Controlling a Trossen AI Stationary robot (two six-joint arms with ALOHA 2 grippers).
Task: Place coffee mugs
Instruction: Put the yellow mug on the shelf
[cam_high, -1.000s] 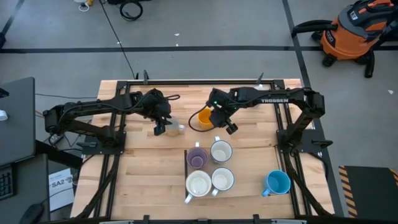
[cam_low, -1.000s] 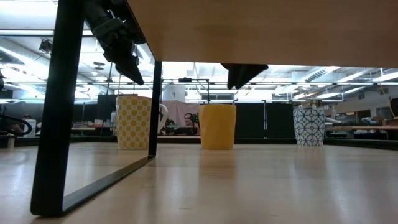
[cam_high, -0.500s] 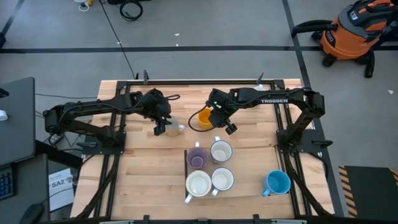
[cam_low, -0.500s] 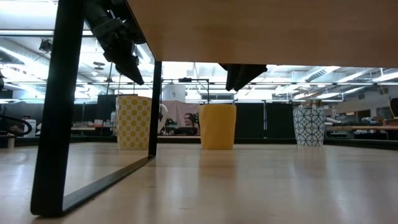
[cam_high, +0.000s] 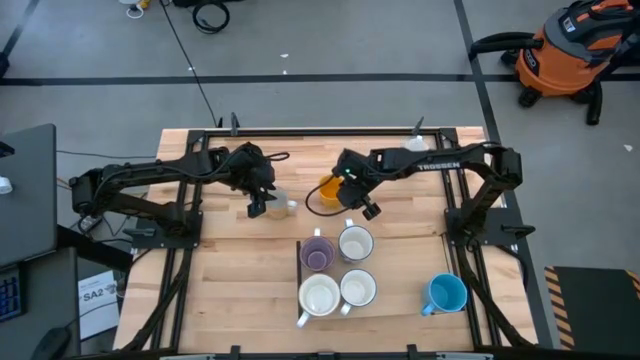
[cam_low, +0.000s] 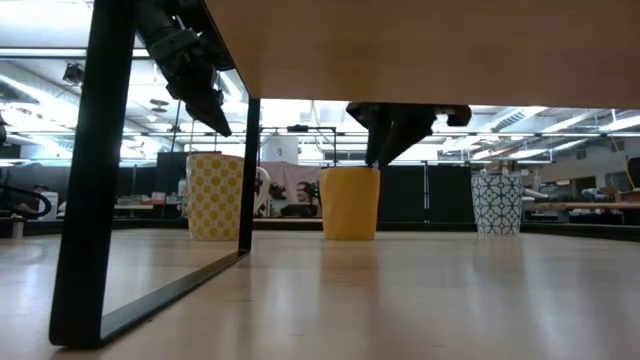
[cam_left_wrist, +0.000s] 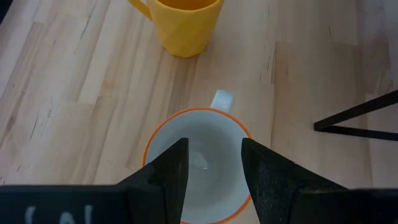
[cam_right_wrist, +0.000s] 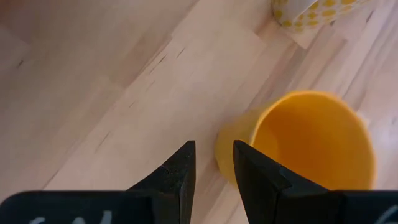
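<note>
You had the right gripper (cam_high: 366, 207) hovering just beside the orange mug (cam_high: 329, 188), on the side facing the four-mug cluster, with its fingers (cam_right_wrist: 180, 174) a little apart and clamped on nothing; in the right wrist view the mug's near wall sat just off one fingertip, not between the two. The orange mug stood upright on the wooden table (cam_high: 230, 290), its handle pointing toward the table's far edge. Your left gripper (cam_high: 264, 207) hung directly over the yellow-dotted mug, fingers apart, one over the pale inside and one near the orange-edged rim, gripping nothing. Toward the front edge from the orange mug, the purple mug (cam_high: 318, 253) and three pale mugs (cam_high: 340, 280) sat touching or nearly so, and the blue mug (cam_high: 446, 294) stood well apart from them, near the right arm's base. A patterned mug (cam_low: 497, 204) showed in the low view, beyond the orange one. I judge these mugs stiff, glazed and slippery, fairly light but breakable if knocked over or dropped. The safest hold looked like pinching the wall at the rim, one finger inside and one outside, away from the handle.
</note>
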